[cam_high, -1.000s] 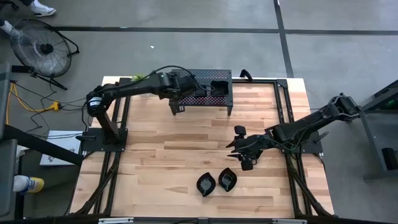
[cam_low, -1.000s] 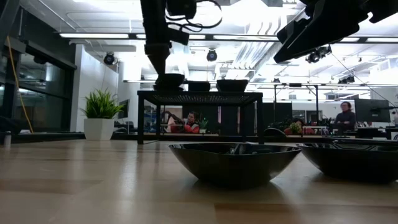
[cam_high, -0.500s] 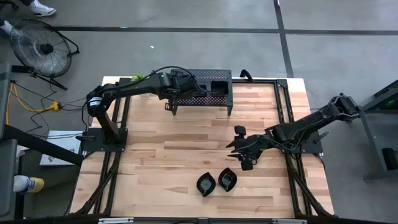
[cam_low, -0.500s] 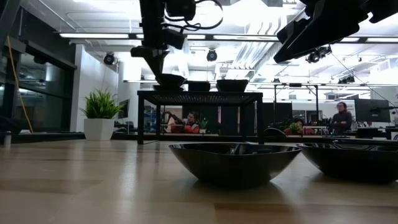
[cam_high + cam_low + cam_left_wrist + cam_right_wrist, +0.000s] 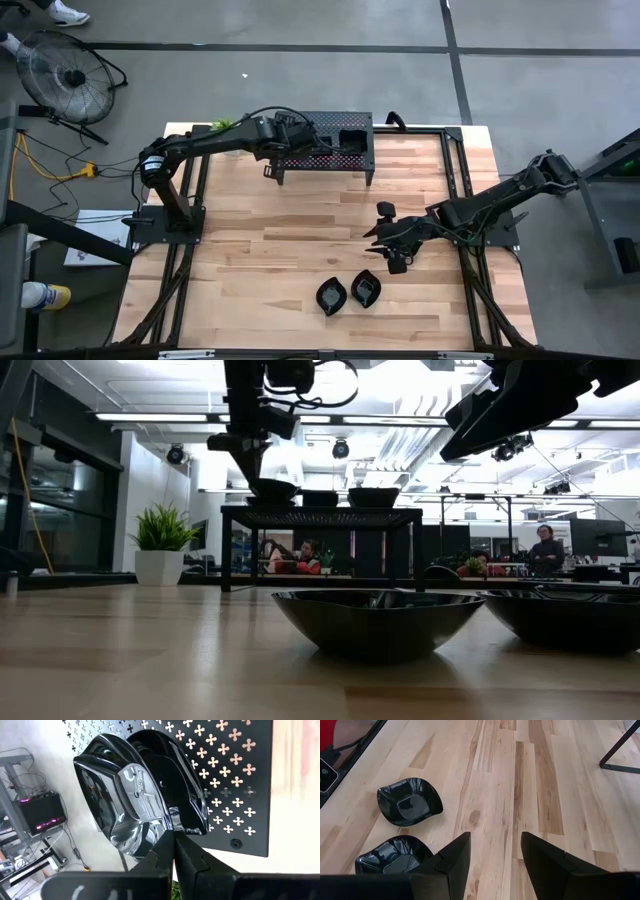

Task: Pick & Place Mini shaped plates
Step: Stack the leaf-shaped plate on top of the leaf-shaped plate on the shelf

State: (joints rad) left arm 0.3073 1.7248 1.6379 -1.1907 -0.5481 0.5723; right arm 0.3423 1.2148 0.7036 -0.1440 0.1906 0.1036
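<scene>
My left gripper [image 5: 292,148] is over the left end of the black perforated stand [image 5: 345,122] at the table's far edge, shut on a glossy black mini plate [image 5: 125,795]. A second dark plate [image 5: 172,767] sits right behind it. In the low view this plate [image 5: 273,488] sits at the stand's top beside two more plates [image 5: 373,496]. My right gripper [image 5: 392,243] hovers open above the table's right half. Two mini plates [image 5: 331,296] [image 5: 366,288] rest on their bases nearer the near edge, also seen in the right wrist view [image 5: 410,802] [image 5: 395,855]. My left gripper pinches the plate's rim [image 5: 167,822] between its two fingers, which come from above, pointing down at the stand. The plate sits slightly tilted before the fingers in the wrist view. Whether it is lifted clear of the plate behind it, I cannot tell.
The stand [image 5: 320,515] stands on thin legs at the far edge. Bare wooden table [image 5: 280,250] lies between the stand and the two plates. Metal frame rails run along both table sides. People sit in the room beyond the table.
My left gripper has drawn back a little toward the table's left over the stand and turned slightly, staying shut on the plate. The right arm and the two plates on the table have kept still.
</scene>
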